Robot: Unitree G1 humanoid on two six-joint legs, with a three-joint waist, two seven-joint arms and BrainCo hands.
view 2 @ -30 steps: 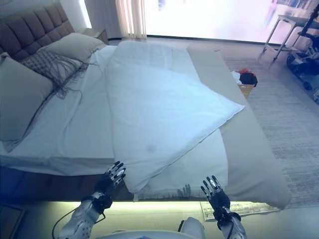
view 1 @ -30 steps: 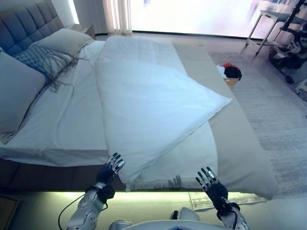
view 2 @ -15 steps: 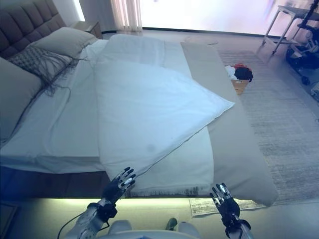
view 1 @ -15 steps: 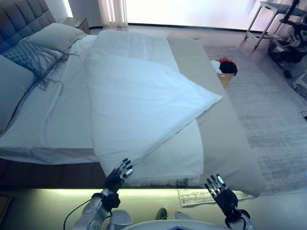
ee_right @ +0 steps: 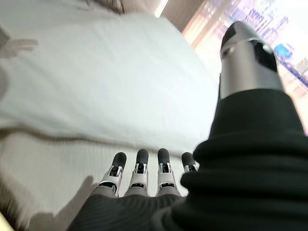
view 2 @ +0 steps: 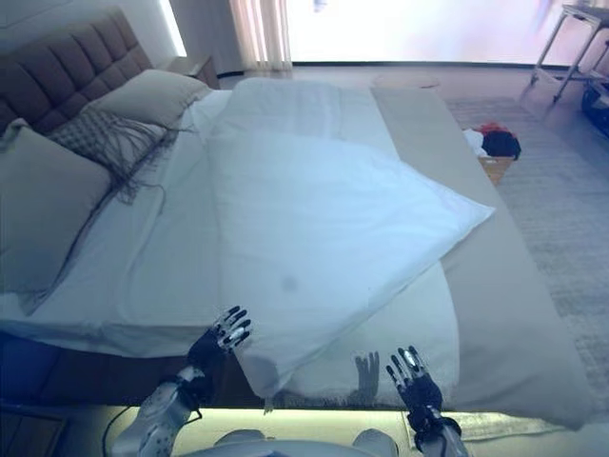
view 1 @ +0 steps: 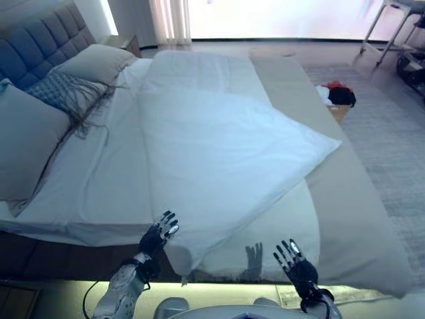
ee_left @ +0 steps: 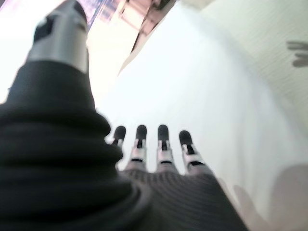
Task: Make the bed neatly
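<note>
A white duvet [view 1: 219, 153] lies folded on a slant across the bed, one corner [view 1: 332, 143] pointing to the right and its near corner [view 1: 186, 262] hanging at the bed's near edge. Under it lie a white sheet [view 1: 99, 179] and a beige cover [view 1: 358, 219] along the right side. My left hand [view 1: 158, 234] is open, its fingers straight, just left of the duvet's near corner, touching nothing that I can see. My right hand [view 1: 292, 259] is open, raised at the bed's near edge. Both wrist views show straight fingers [ee_left: 161, 144] [ee_right: 139, 171] facing the white bedding.
Pillows [view 1: 26, 133] and a fringed grey cushion [view 1: 63, 90] lean on the tufted headboard [view 1: 33, 46] at the left. A basket with dark and red clothes [view 1: 339, 96] stands on the rug [view 1: 398, 133] to the right of the bed. A lit strip runs under the bed frame.
The camera has moved, so the whole scene has shifted right and closer. Both hands stay open and now sit nearer the bed's near edge.
</note>
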